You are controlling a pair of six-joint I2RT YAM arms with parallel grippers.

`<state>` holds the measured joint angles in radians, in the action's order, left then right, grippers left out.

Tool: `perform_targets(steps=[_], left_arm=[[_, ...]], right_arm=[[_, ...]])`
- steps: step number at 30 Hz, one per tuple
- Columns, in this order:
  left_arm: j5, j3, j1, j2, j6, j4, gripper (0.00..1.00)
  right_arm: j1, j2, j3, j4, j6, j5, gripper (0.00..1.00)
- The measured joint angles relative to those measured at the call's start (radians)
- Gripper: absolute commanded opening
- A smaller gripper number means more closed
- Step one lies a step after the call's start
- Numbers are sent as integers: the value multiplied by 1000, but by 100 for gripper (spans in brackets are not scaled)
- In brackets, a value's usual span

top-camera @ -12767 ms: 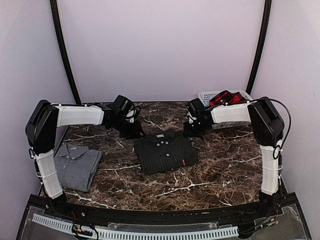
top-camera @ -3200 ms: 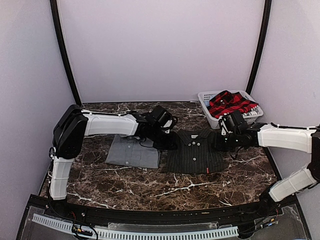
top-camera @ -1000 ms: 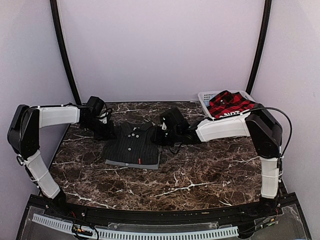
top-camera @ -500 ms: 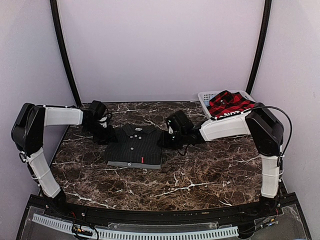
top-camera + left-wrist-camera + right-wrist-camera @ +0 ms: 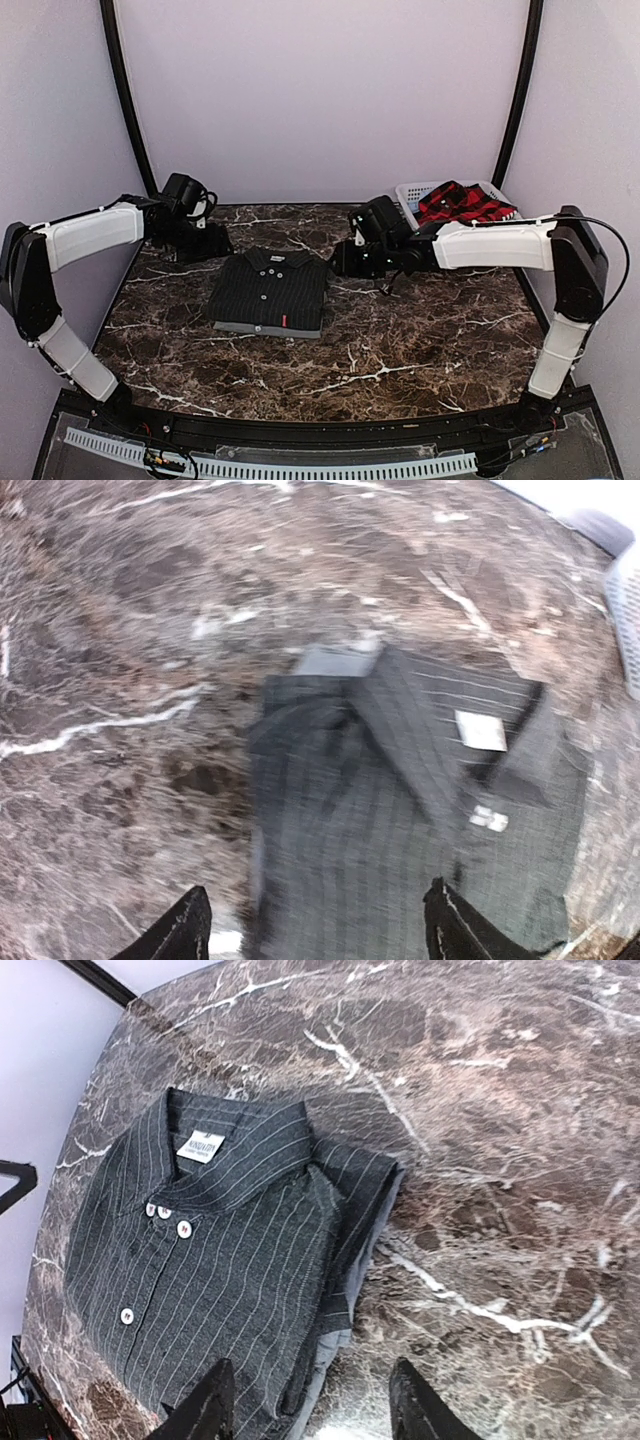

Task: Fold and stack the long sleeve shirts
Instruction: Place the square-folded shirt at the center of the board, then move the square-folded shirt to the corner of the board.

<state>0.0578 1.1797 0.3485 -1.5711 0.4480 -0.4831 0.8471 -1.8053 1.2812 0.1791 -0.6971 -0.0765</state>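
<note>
The black pinstriped shirt lies folded into a neat rectangle on the left half of the marble table, nearer to the far edge than to the near one. Its collar points to the far edge and the button front faces up. It rests on top of the grey shirt, of which only a narrow strip shows along the near side of the stack.

In the right wrist view the pinstriped cloth is dark with thin pale lines. The collar is laid flat, a white label sits inside the neck, and small white buttons run down the front. On the side toward the right arm the folded layers show at the edge, with paler grey cloth below them. A small red tag is at the near hem.

The red-and-black plaid shirt is crumpled in the white basket at the far right corner of the table.

The left gripper is near the far left corner, just beside the collar end of the stack and not touching it. Its view is blurred, but its fingers stand wide apart with nothing between them. The right gripper is on the other side of the collar, near the stack. Its fingers are also spread and hold nothing.
</note>
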Motion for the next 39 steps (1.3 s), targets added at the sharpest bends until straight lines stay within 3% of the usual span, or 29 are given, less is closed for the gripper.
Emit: perform_targets(steps=[5, 13, 24, 39], left_arm=[[18, 22, 150, 45, 18, 3, 74], [92, 34, 389, -11, 98, 39, 74], [150, 141, 550, -219, 166, 79, 74], [200, 176, 579, -379, 189, 122, 74]], right_arm=[[-10, 65, -16, 41, 40, -53, 76], [-28, 212, -81, 91, 68, -155, 92], [-42, 347, -174, 128, 68, -223, 96], [-43, 379, -222, 150, 60, -231, 97]])
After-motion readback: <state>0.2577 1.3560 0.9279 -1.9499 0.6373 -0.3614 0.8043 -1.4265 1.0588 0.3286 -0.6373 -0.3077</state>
